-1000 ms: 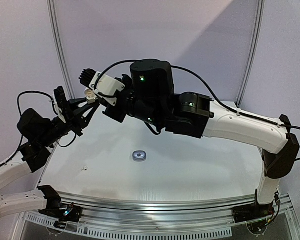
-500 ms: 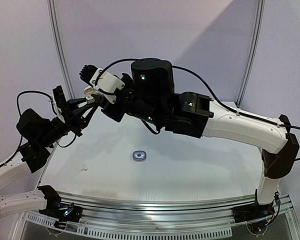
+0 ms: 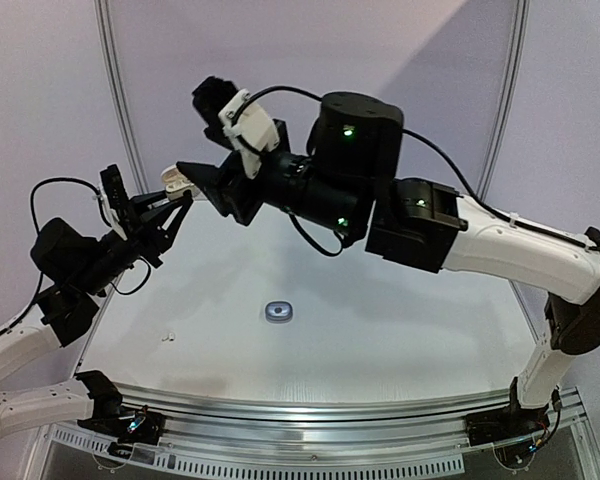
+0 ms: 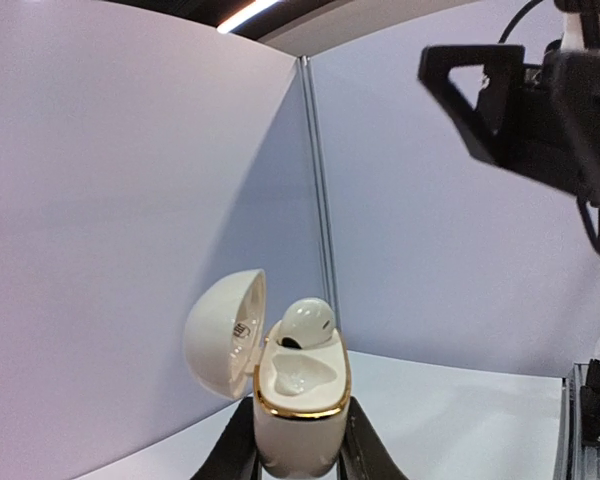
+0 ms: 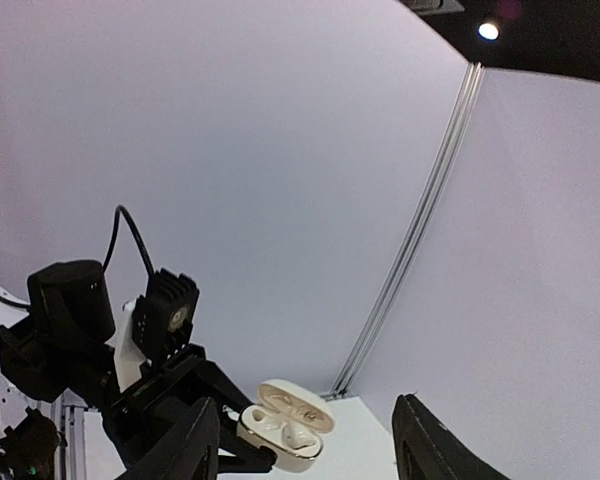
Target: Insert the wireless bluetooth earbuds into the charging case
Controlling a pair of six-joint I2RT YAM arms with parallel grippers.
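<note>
l gripper [image 3: 176,206] clamped on the white gold-rimmed charging case [image 4: 300,425], lid [image 4: 225,332] open, held high over the table [image 3: 400,330]. one white earbud [image 4: 308,322] sits proud in the rear well, prob not seated. r gripper [image 3: 202,180] has fingers apart, empty, near the case. risk: a tilt or a nudge from r tips the bud out & it falls far. small white speck [image 3: 165,337] on table, maybe another bud.

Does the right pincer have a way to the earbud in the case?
Probably yes: the case lid is open, the earbud sits proud, the left pincer grips only its sides, and the right pincer is open.
</note>
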